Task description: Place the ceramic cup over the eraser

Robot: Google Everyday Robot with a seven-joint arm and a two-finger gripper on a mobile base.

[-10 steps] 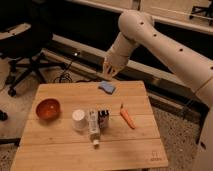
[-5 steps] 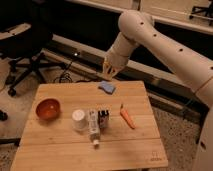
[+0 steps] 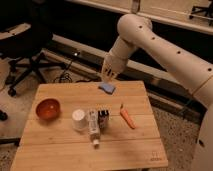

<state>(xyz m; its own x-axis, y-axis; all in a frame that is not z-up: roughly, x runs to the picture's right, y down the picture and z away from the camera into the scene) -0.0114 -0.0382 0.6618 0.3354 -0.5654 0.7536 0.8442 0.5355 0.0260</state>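
Little had shifted over the last second. The arm [image 3: 150, 42] had sunk slightly and every item on the table [image 3: 60, 155] lay where it had been. My reading was that no step of the task had been done and the cup was untouched.

Across the wooden top, left to right:

- Orange bowl [image 3: 48, 108]: near the left edge, mouth up. Nothing was seen inside it.
- Ceramic cup [image 3: 79, 120]: just right of the bowl and apart from it, close beside the tube. I could not tell whether its mouth faced up or down, nor whether it held anything.
- Long white tube [image 3: 92, 130]: lay lengthwise toward the front edge, between the cup and the eraser and close against both.
- Eraser [image 3: 103, 119]: a dark block, uncovered, just right of the tube at about mid-table.
- Light-blue flat piece [image 3: 107, 88]: near the far edge, well behind the eraser.
- Gripper [image 3: 107, 77]: pointed down and hovered high above the blue piece at the far edge, well apart from the cup. Its fingers were pinched together with nothing between them.
- Small orange stick [image 3: 127, 118]: right of the eraser, apart from it.

The gripper would likely have to spread its fingers and come forward and left to reach the cup. The cup would then need to go mouth-down over the eraser. The tube lay so close to the eraser that it could stop the rim from seating flat.
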